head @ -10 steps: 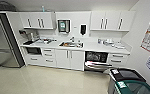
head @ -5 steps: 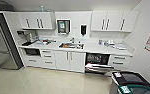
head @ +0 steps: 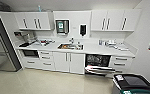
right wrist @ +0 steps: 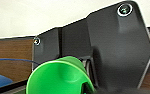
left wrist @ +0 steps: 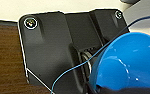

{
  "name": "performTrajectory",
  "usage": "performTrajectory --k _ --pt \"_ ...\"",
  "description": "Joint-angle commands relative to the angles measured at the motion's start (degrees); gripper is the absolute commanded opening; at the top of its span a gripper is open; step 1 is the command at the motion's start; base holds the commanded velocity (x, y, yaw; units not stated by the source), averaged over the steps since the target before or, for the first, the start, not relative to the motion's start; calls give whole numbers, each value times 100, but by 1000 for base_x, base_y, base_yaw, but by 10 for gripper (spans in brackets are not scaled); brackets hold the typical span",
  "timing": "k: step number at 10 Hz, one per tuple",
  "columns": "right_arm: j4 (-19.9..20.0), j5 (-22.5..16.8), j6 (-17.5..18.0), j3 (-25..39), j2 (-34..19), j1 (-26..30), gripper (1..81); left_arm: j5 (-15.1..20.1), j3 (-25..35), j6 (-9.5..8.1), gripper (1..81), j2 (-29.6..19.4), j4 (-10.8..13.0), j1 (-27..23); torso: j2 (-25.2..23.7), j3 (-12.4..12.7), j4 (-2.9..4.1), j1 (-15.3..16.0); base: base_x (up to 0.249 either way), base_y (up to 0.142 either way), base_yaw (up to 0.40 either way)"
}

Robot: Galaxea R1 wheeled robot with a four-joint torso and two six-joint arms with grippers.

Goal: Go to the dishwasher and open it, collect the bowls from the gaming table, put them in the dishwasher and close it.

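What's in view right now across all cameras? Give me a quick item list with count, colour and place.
dishwasher: one, dark inside, door down, under the counter right of the sink
sink: one, steel, mid counter
upper cabinets: white, along the wall above the counter
paper towel dispenser: one, grey, on the wall above the sink
soap dispenser: one, black, right of the towel dispenser
fridge: one, steel, far left
bins: two, one black lid and one green lid, floor at near right
blue bowl: one, close at the left wrist
green bowl: one, close at the right wrist
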Motion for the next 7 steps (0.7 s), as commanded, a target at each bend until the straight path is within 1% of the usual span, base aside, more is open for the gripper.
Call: performTrajectory --k 1,7 --pt "-62 -223 -7 29 38 251 10 -64 80 -34 10 -26 53 -180 0 2 0 -2 163 -73 0" --pt "-62 -266 -7 20 38 269 10 -64 80 -34 10 -26 53 -180 -5 2 0 -3 163 -73 0"
